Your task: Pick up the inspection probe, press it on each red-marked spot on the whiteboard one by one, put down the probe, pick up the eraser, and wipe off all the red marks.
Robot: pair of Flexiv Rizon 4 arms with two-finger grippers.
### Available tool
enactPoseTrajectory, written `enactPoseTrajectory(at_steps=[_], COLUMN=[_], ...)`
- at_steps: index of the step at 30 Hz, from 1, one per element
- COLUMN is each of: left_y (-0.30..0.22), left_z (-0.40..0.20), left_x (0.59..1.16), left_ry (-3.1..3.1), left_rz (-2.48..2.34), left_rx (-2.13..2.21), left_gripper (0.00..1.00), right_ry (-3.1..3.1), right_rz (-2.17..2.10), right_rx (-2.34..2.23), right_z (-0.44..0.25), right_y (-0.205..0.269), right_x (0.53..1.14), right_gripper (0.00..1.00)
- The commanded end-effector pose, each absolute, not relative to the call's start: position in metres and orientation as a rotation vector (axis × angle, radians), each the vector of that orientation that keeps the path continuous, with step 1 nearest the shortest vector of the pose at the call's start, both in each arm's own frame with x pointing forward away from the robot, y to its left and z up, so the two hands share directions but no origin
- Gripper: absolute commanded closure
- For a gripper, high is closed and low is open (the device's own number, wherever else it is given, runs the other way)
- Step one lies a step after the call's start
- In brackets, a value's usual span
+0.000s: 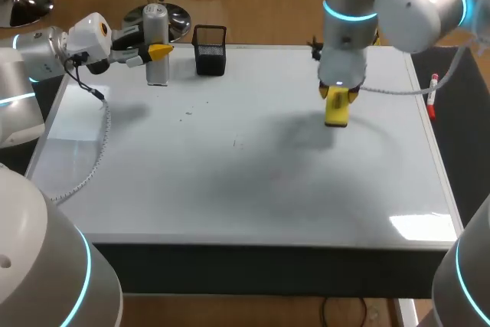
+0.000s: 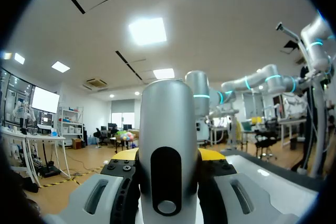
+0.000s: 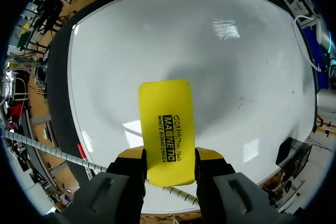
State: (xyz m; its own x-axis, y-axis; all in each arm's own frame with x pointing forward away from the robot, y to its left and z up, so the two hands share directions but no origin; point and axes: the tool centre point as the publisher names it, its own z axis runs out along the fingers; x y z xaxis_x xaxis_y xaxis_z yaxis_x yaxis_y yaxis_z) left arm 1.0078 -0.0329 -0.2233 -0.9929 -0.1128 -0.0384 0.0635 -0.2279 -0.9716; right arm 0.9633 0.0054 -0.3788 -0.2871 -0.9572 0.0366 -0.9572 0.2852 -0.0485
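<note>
Hanging from the right gripper (image 3: 169,155), the eraser (image 3: 165,119) points lengthwise straight down

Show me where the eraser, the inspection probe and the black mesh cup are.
eraser (image 3: 165,124), right wrist view, middle of its yellow face.
inspection probe (image 2: 163,114), left wrist view, silver body above the black inset.
black mesh cup (image 1: 210,59), head view, front wall.

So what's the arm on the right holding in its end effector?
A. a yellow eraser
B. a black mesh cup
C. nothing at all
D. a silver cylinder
A: the right end effector has both fingers pressed against the sides of the yellow eraser, over the whiteboard. The silver probe is in the left end effector.
</note>
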Motion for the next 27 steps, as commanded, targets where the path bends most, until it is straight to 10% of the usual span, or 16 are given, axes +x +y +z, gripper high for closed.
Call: enactPoseTrajectory(at_steps=[1, 27], left_y=[-0.033, -0.033], left_z=[-0.222, -0.222], left_x=[1.008, 1.008], left_ry=[1.878, 1.878], left_rz=[-2.376, -2.376], left_rx=[-0.061, -0.061], left_gripper=[1.0, 1.0], right_ry=[-2.496, -2.444], right_rz=[0.049, 0.091], right_rx=[1.846, 1.874], right_z=[-0.384, -0.384], right_y=[-0.006, 0.049], right_x=[1.007, 1.122], right_gripper=[1.0, 1.0])
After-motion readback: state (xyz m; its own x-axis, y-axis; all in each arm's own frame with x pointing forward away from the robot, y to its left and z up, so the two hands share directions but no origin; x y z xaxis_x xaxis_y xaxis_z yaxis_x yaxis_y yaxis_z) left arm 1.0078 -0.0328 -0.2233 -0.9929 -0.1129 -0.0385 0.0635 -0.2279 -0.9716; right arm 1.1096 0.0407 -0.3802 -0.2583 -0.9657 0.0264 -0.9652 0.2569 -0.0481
